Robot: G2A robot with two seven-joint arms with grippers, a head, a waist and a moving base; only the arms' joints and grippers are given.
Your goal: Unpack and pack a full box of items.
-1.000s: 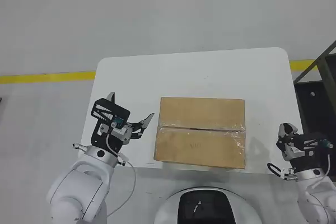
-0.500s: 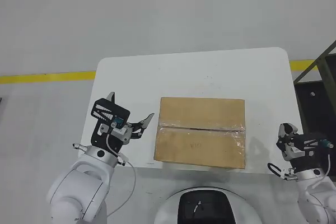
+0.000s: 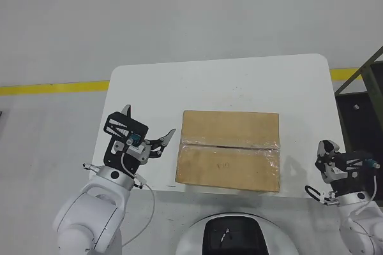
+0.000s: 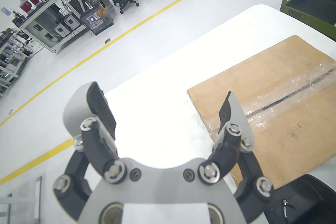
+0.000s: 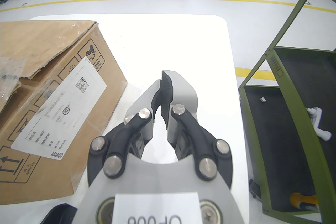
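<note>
A closed brown cardboard box (image 3: 228,150) sits in the middle of the white table (image 3: 230,83), its top flaps joined by clear tape along the seam (image 4: 283,99). A white label (image 5: 57,109) is stuck on its side. My left gripper (image 3: 148,127) hovers open just off the box's left end, nothing between its fingers (image 4: 101,109). My right gripper (image 3: 325,153) stands shut and empty over the table's right edge, a short way from the box's right end (image 5: 52,104).
A green metal cart (image 5: 294,114) stands right beside the table on the right, with a small white part on its shelf. Bare table surface lies behind the box and to both sides.
</note>
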